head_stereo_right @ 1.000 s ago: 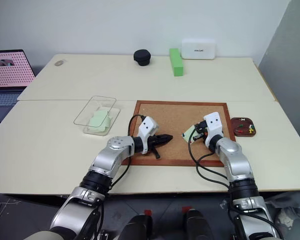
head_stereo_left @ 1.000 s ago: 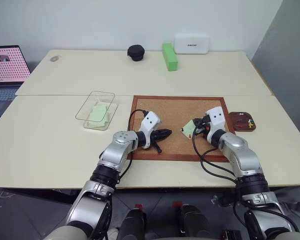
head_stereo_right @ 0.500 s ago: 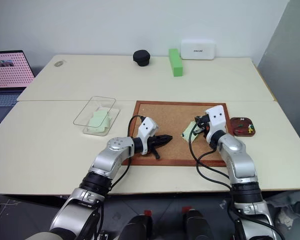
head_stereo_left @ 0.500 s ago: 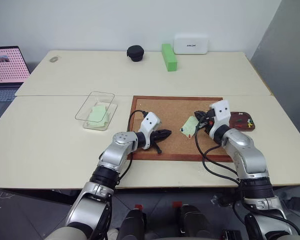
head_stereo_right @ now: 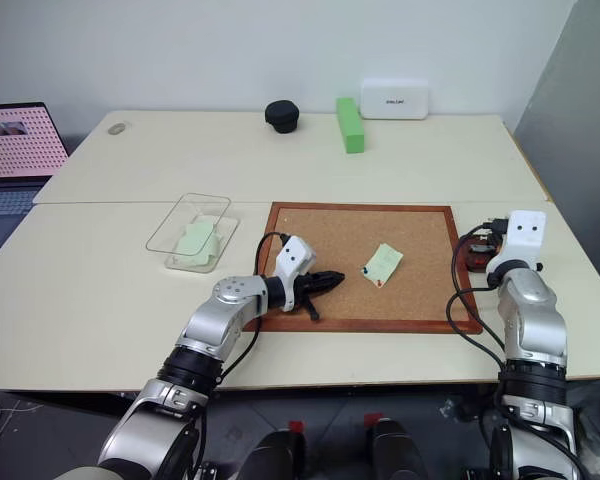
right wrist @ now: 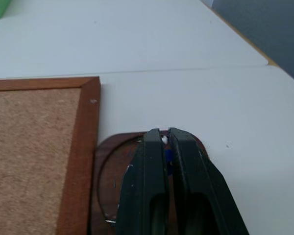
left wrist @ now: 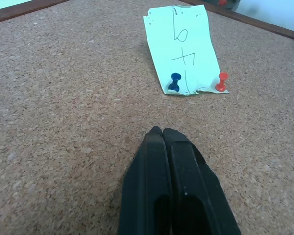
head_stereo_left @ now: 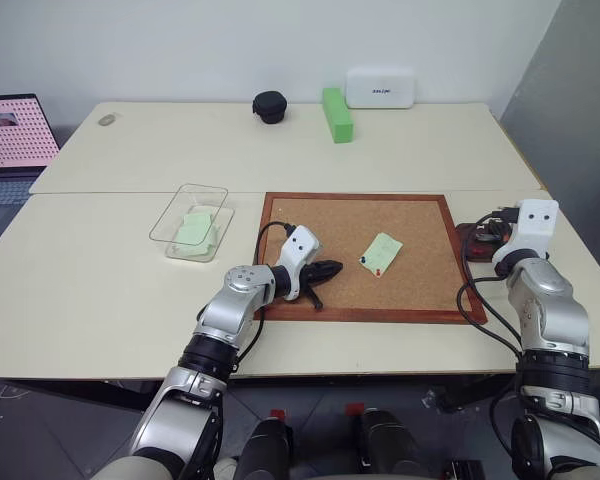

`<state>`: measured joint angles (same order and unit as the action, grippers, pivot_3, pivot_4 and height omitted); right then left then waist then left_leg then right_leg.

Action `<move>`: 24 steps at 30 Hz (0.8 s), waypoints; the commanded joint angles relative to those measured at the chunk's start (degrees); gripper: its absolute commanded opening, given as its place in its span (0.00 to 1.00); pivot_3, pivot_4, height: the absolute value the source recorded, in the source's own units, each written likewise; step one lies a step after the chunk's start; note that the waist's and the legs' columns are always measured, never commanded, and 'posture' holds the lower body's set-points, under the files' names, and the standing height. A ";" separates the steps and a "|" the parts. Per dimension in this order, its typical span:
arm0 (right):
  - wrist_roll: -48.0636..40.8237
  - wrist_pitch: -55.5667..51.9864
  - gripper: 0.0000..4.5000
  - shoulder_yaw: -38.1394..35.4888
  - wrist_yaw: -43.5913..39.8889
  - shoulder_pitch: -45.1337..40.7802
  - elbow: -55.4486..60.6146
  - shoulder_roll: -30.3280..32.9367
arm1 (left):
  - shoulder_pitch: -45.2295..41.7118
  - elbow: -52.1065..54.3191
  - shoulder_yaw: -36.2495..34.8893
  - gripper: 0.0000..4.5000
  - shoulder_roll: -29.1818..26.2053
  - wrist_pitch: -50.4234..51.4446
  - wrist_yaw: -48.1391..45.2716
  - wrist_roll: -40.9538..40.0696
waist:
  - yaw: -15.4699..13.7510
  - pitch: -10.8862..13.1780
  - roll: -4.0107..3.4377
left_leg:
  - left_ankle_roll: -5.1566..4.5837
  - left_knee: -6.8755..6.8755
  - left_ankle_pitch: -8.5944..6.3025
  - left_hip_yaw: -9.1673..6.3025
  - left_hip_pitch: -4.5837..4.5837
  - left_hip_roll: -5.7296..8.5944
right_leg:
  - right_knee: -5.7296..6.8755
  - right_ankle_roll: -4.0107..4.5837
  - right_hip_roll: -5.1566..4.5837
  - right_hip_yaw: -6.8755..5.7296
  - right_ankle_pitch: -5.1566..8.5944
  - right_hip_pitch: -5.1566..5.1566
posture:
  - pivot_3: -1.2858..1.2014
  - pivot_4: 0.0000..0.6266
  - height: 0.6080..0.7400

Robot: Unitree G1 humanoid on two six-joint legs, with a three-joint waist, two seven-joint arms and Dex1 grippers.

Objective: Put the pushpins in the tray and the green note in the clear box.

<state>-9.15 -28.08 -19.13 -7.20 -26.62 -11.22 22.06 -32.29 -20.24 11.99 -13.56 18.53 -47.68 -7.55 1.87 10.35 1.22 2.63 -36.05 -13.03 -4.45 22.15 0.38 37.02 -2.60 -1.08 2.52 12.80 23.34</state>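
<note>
The green note (head_stereo_left: 381, 251) lies on the corkboard (head_stereo_left: 320, 215), with handwriting on it. A blue pushpin (left wrist: 175, 82) and a red pushpin (left wrist: 221, 82) stand in its near corners. My left gripper (head_stereo_left: 332, 268) rests shut on the cork, a short way left of the note, holding nothing. My right gripper (right wrist: 164, 134) hangs over the dark reddish tray (right wrist: 108, 161) off the board's right edge, shut on a tiny white-and-blue pushpin (right wrist: 166, 152) between its tips. The clear box (head_stereo_left: 202, 188) sits left of the board with pale green slips inside.
At the back of the table are a thick bright green block (head_stereo_left: 337, 113), a white rounded case (head_stereo_left: 381, 88) and a black round object (head_stereo_left: 270, 105). A laptop (head_stereo_left: 10, 140) stands at the far left. The seam between the table tops runs close behind the tray.
My right gripper has swung from the note's right edge over to the tray, staying shut, leaving the note uncovered. The left gripper has not moved.
</note>
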 commanded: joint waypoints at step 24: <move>-1.43 2.54 0.99 1.08 -4.39 -1.39 -0.39 1.65 | 0.97 -1.36 1.95 0.00 0.43 1.01 -0.49 1.27 | 0.01 -0.01 -0.01 | 0.00 0.01 0.00 0.00 0.01 0.00 | -0.03 -0.01 0.00 0.00 0.00 -0.01 | 0.52 0.24 1.00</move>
<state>-10.38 -27.86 -18.86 -10.03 -28.46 -14.72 22.41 -32.29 -20.26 12.02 -13.38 18.49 -47.91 -7.51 1.88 10.34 1.21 2.62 -36.05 -13.04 -4.45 22.16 0.38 36.98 -2.61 -1.08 2.52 12.80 23.33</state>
